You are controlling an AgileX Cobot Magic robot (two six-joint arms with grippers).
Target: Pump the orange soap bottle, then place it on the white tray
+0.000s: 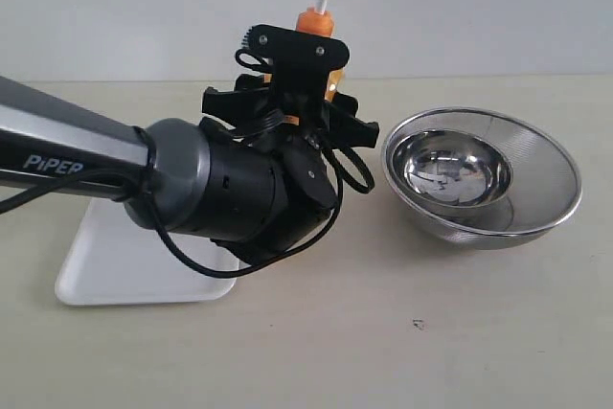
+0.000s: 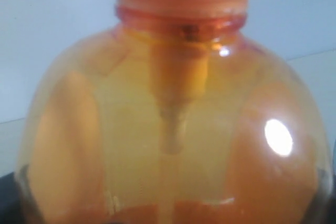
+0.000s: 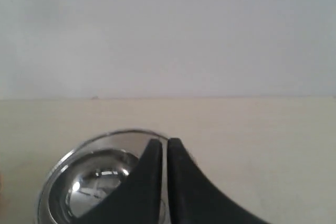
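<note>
The orange soap bottle [image 1: 315,20] is held upright above the table, and only its orange pump head and white stem show above my left gripper [image 1: 292,107]. This gripper reaches in from the left and is shut on the bottle's body, which the wrist hides. In the left wrist view the translucent orange bottle [image 2: 173,129] fills the picture, and its neck and inner tube show. The white tray [image 1: 124,265] lies flat under the left arm, left of the bottle. My right gripper [image 3: 168,141] is shut on nothing, above a steel bowl's rim.
A round steel bowl [image 1: 551,213] with a smaller one nested inside sits just right of the bottle, and it also shows as the bowl [image 3: 89,182] in the right wrist view. A pale wall backs the beige table. A black cable loops off the left wrist.
</note>
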